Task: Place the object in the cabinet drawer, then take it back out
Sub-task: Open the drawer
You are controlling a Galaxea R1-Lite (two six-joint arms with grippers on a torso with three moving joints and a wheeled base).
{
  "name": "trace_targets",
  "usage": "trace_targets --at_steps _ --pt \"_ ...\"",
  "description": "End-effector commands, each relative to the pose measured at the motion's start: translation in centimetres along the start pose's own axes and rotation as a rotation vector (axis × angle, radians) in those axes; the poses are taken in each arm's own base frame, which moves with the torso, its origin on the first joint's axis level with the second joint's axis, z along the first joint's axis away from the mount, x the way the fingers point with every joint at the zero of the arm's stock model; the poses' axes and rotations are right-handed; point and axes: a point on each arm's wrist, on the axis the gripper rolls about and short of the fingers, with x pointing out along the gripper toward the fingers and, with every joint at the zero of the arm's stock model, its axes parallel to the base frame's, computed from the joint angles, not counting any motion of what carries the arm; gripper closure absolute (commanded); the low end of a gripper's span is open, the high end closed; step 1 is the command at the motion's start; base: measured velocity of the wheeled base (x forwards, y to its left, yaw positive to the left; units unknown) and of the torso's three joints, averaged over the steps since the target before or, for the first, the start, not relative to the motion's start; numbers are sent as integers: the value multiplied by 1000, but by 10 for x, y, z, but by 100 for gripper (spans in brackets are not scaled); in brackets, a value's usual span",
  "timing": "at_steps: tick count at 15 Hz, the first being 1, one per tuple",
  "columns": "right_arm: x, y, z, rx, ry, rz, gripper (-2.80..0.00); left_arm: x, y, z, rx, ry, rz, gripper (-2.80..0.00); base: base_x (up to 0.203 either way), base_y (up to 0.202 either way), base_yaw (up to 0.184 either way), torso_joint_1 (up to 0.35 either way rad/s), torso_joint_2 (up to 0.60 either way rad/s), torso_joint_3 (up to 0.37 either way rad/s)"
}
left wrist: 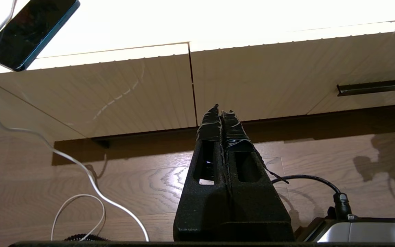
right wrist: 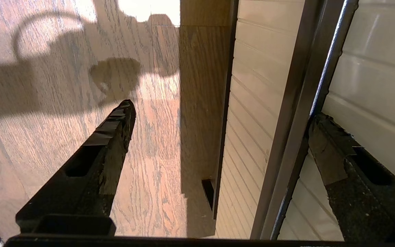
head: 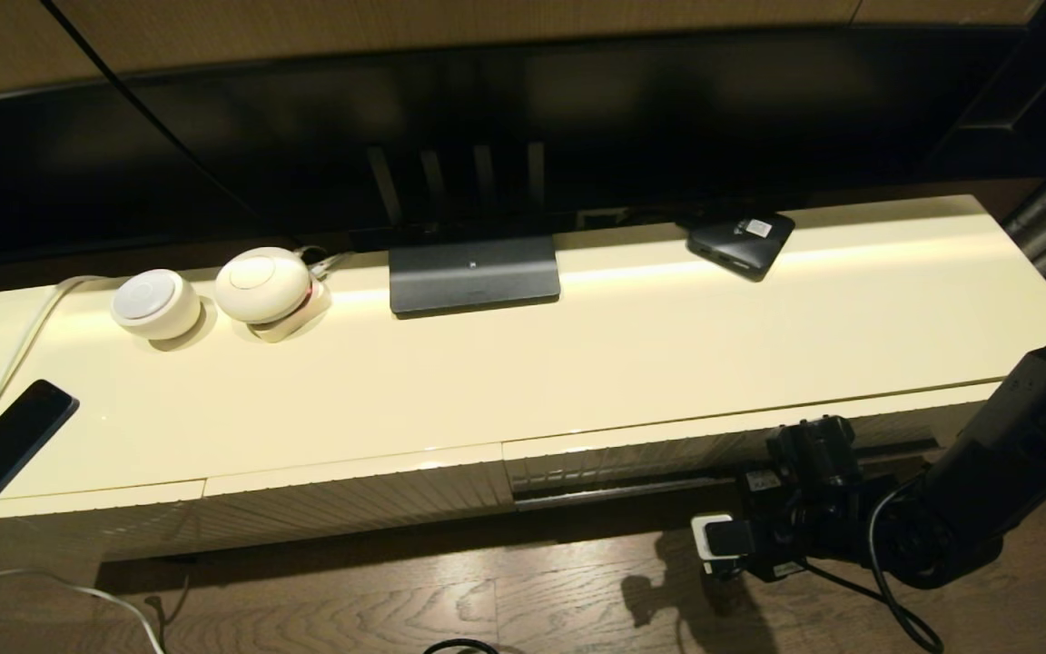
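Drawer, closed in the cabinet's right half, runs lengthwise left to right, its dark strip between the widely parted, empty fingers of the right gripper; left gripper hangs fingers together.

Glossy cream cabinet top, wood plank floor, dark television

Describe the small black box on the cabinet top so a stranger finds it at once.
Start at the long glossy cream cabinet top. Along its back edge, right of the dark grey router, lies the small flat black box. Its white label distinguishes it from the black phone at the far left.
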Motion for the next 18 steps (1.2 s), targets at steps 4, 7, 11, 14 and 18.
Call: trace_targets --at_steps 4,7,11,14,18 --pt "-8 6 2 -13 -7 19 -280 0 0 -1 0 4 1 0 0 0 0 0 0 0" --pt "-12 16 3 -13 -5 63 -280 0 0 -1 0 5 1 0 0 0 0 0 0 0" --pt "-16 23 2 -13 -4 103 -280 0 0 -1 0 5 1 0 0 0 0 0 0 0" --pt "-19 33 2 -14 -3 141 -280 0 0 -1 0 4 1 0 0 0 0 0 0 0" --pt "-43 45 9 -34 -16 198 -280 0 0 -1 0 5 1 0 0 0 0 0 0 0"
